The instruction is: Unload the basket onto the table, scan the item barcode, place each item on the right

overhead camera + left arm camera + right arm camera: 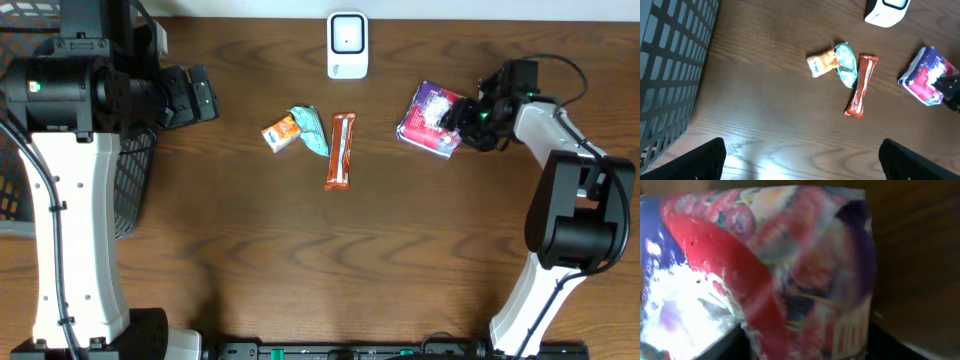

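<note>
A berry-printed purple and red packet [431, 120] lies on the wooden table at the right, below and right of the white scanner [347, 45]. My right gripper [470, 118] is at the packet's right edge. In the right wrist view the packet [780, 265] fills the gap between both dark fingers, and the gripper [805, 347] is closing on it. My left gripper [200, 95] hangs at the far left, wide open and empty; its fingertips [700, 160] show over bare wood. The left wrist view also catches the packet [923, 76] and the scanner [886, 11].
Mid-table lie a small orange packet [281, 132], a teal packet [312, 130] and an orange-brown bar [340, 150]. A grey plastic basket [130, 190] stands at the left edge, also seen in the left wrist view as a dark grid [670, 65].
</note>
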`<state>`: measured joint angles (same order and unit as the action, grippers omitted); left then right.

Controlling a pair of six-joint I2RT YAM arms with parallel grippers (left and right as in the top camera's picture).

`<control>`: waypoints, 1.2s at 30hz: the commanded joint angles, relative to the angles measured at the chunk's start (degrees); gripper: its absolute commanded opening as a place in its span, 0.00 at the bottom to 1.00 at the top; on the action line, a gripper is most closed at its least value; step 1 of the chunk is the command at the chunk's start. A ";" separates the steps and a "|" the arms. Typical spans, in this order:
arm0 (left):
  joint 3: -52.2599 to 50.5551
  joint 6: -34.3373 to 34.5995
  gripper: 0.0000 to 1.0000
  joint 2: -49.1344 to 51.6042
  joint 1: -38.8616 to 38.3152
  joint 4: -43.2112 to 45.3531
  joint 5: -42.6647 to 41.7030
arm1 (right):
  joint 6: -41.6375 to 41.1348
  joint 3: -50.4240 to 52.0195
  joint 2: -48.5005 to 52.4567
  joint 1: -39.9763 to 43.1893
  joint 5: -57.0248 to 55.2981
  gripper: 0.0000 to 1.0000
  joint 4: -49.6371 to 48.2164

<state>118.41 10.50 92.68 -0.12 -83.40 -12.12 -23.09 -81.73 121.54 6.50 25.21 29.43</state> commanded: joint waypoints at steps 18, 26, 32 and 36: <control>-0.13 0.28 0.98 0.35 -0.11 -0.11 -0.50 | -6.27 -11.45 -2.60 -9.38 12.61 0.01 -12.90; -0.13 0.28 0.98 0.35 -0.11 -0.11 -0.50 | -11.91 -11.41 -1.97 -20.33 -15.10 0.01 -24.50; -0.13 0.28 0.98 0.35 -0.11 -0.11 -0.50 | -13.33 -11.41 0.76 -24.94 -23.39 0.01 -33.40; -0.13 0.28 0.98 0.35 -0.11 -0.13 -0.50 | -13.29 -11.43 1.49 -25.31 -24.83 0.01 -35.91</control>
<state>118.41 10.50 92.68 -0.12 -83.42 -12.12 -35.31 -92.64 121.60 -19.16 5.32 -6.07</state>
